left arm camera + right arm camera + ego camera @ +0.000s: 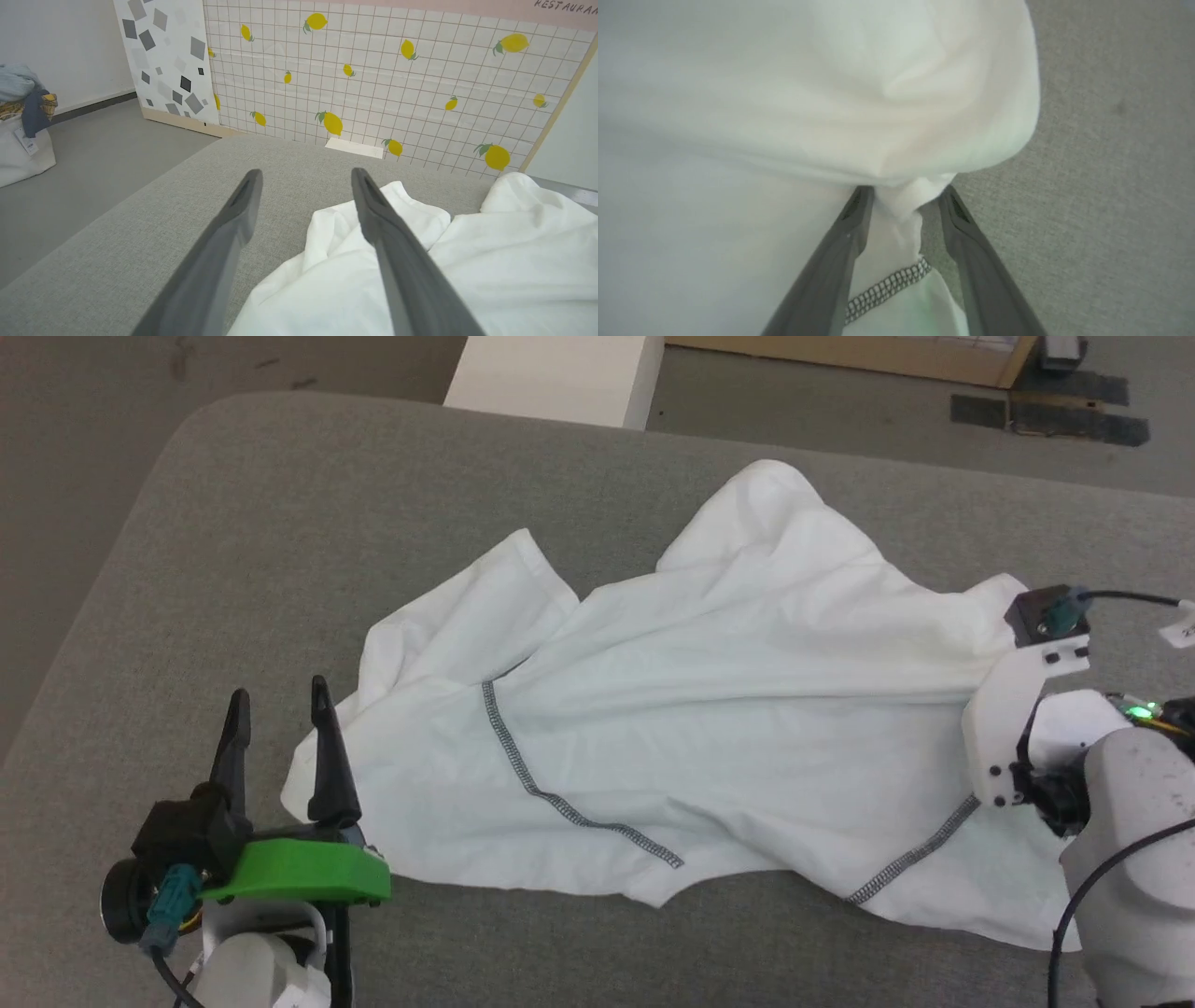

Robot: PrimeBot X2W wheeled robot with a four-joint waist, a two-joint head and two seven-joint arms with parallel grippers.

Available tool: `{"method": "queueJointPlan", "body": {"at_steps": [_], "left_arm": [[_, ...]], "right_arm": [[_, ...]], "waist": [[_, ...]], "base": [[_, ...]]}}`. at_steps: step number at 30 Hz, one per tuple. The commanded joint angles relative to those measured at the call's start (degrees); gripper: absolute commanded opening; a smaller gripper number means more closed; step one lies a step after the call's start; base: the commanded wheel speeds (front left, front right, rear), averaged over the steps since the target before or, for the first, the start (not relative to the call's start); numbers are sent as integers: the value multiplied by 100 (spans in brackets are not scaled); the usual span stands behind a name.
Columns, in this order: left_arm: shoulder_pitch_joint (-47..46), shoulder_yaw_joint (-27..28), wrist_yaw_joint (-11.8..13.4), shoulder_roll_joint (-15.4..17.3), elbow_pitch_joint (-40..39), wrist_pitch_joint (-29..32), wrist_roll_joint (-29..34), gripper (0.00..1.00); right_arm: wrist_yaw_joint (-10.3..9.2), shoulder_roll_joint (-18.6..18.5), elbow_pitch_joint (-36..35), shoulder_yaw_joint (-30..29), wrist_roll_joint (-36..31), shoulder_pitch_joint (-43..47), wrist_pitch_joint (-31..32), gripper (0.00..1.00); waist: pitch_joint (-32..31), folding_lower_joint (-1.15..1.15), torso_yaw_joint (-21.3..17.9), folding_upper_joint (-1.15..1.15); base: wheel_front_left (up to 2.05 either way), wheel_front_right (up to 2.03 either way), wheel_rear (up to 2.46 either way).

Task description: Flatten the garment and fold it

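The white garment (pixel 747 709) lies crumpled across the grey padded table (pixel 327 523), dark zigzag stitching showing on its near side. My left gripper (pixel 279 691) is open at the garment's left edge, its right finger (pixel 373 219) over the cloth (pixel 514 261), nothing between the fingers. In the left wrist view the left gripper (pixel 306 171) points toward the back wall. At the garment's right end, my right gripper (pixel 906 189) stands with its fingers apart, straddling a bunched fold of the garment (pixel 784 116) near a stitched hem. In the head view its wrist (pixel 1018 728) covers the fingers.
A rigid white box (pixel 560 373) stands beyond the table's far edge. The table's rounded left corner drops to grey floor. A lemon-patterned panel (pixel 373 70) rises behind the table, and a white bag of clothes (pixel 23 135) sits on the floor at the left.
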Motion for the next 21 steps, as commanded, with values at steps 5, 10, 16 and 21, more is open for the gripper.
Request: {"method": "queueJointPlan", "body": {"at_steps": [5, 10, 16, 21], "left_arm": [[-221, 95, -224, -184, 123, -28, 138, 100], [-332, 148, -375, -298, 226, -28, 179, 100], [-429, 189, -484, -380, 323, -28, 231, 100], [-354, 243, -521, -410, 420, -28, 276, 100]], "right_arm": [[-11, -349, 225, -138, -181, -545, -167, 0], [-11, -431, 233, -333, -497, -1164, -795, 0], [-11, -440, 591, -562, -769, -1618, -1688, 50], [-11, -236, 759, -939, -642, -1656, -2302, 100]], "waist": [[418, 0, 386, 0], [544, 0, 488, 0], [539, 0, 522, 0], [244, 0, 376, 0]], "base": [[0, 0, 0], [0, 0, 0], [0, 0, 0], [0, 0, 0]]}}
